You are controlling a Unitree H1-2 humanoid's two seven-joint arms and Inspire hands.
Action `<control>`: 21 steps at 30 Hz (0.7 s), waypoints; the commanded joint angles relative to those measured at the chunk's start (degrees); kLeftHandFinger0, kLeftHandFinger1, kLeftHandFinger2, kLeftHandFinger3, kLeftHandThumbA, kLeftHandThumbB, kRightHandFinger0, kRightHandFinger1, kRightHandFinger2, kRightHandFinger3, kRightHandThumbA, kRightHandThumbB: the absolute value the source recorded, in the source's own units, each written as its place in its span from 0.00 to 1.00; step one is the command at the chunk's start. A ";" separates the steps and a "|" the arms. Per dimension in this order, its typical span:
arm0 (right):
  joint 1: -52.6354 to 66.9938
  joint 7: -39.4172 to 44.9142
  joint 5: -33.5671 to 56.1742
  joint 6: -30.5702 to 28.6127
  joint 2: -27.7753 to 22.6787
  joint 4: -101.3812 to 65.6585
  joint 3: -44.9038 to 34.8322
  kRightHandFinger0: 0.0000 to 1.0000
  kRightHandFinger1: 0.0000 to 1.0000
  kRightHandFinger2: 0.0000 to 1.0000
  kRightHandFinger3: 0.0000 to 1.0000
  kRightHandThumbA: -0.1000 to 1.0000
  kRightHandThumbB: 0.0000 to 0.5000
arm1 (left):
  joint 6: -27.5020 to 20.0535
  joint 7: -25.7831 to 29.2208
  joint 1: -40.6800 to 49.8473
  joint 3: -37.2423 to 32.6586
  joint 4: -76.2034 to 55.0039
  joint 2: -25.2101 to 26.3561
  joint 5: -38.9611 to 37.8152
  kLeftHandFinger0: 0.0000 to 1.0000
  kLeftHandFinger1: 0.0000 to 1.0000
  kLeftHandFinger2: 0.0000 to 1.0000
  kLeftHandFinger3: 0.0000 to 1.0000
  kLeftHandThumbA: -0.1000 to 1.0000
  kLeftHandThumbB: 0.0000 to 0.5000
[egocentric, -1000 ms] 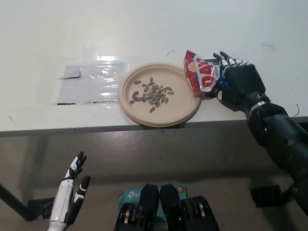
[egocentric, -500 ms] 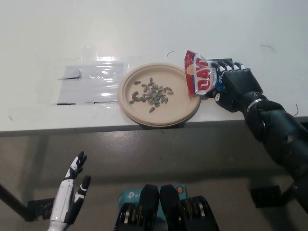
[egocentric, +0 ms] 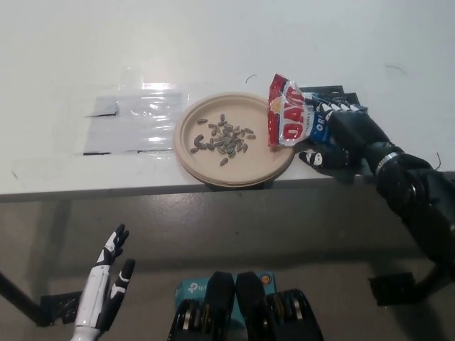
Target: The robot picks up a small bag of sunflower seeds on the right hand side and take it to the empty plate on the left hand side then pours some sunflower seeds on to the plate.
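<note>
My right hand [egocentric: 340, 138] is open against the sunflower seed bag [egocentric: 289, 117], its mouth over the right rim of the tan plate [egocentric: 266, 170], where seeds [egocentric: 224, 139] already lie. I judge no pouring under way; the seeds on the plate are unchanged. My left hand [egocentric: 106, 284] rests spread, low.
</note>
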 commanded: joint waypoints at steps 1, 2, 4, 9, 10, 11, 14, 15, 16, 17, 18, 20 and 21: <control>-2.26 13.26 10.16 3.37 -4.09 -13.11 -5.12 1.00 1.00 1.00 1.00 0.65 1.00 | -2.27 2.18 -1.52 0.42 -1.14 0.78 0.80 1.00 1.00 1.00 1.00 1.00 0.16; -2.64 13.67 10.12 3.14 -4.40 -12.78 -5.40 1.00 1.00 1.00 1.00 0.63 1.00 | -2.10 2.05 -1.60 0.44 -1.25 0.79 0.64 1.00 1.00 1.00 1.00 1.00 0.16; -2.81 14.66 9.72 3.55 -4.73 -12.92 -5.77 1.00 1.00 1.00 1.00 0.61 1.00 | -2.00 1.97 -1.63 0.48 -1.40 0.78 0.49 1.00 1.00 1.00 1.00 1.00 0.15; -3.37 17.06 7.65 5.78 -6.16 -13.50 -5.61 1.00 1.00 1.00 1.00 0.60 1.00 | -1.73 1.83 -2.48 0.68 -1.37 0.95 0.21 1.00 1.00 1.00 1.00 1.00 0.11; -3.32 17.37 7.43 6.24 -6.24 -13.88 -5.64 1.00 1.00 1.00 1.00 0.59 1.00 | -1.79 1.83 -2.45 0.68 -1.39 0.95 0.19 1.00 1.00 1.00 1.00 1.00 0.09; -3.30 17.54 7.32 6.44 -6.24 -14.07 -5.68 1.00 1.00 1.00 1.00 0.59 1.00 | -1.83 1.84 -2.42 0.68 -1.40 0.96 0.18 1.00 1.00 1.00 1.00 1.00 0.09; -2.83 17.65 7.77 5.93 -6.52 -14.16 -6.48 1.00 1.00 1.00 1.00 0.59 1.00 | -2.86 2.06 -2.30 0.53 -0.74 1.10 0.36 1.00 1.00 1.00 1.00 1.00 0.07; -2.55 16.54 8.80 4.27 -6.35 -13.84 -7.51 1.00 1.00 1.00 1.00 0.60 1.00 | -2.76 2.06 -2.25 0.53 -0.77 1.05 0.37 1.00 1.00 1.00 1.00 1.00 0.08; -2.30 15.79 8.95 3.98 -6.21 -14.12 -8.09 1.00 1.00 1.00 1.00 0.64 1.00 | -2.59 1.94 -2.22 0.54 -0.84 1.03 0.22 1.00 1.00 1.00 1.00 1.00 0.09; -1.39 12.75 9.12 2.57 -5.92 -15.30 -9.57 1.00 1.00 1.00 1.00 0.80 1.00 | -2.26 1.69 -2.15 0.54 -1.08 0.96 -0.09 1.00 1.00 1.00 1.00 1.00 0.11; -0.18 11.05 10.34 1.85 -5.80 -17.79 -11.51 1.00 1.00 1.00 1.00 0.96 0.91 | -2.20 1.62 -2.36 0.47 -1.11 0.90 -0.11 1.00 1.00 1.00 1.00 1.00 0.10; 3.60 9.44 13.90 0.41 -5.29 -27.38 -16.17 1.00 1.00 1.00 1.00 1.00 0.71 | -2.04 1.58 -3.08 0.47 -0.94 0.96 -0.12 1.00 1.00 1.00 1.00 1.00 0.09; 6.11 7.47 15.43 -1.14 -4.41 -33.77 -18.82 1.00 1.00 1.00 1.00 1.00 0.71 | -1.42 1.59 -3.73 0.54 -0.99 0.88 -0.02 1.00 1.00 1.00 1.00 1.00 0.11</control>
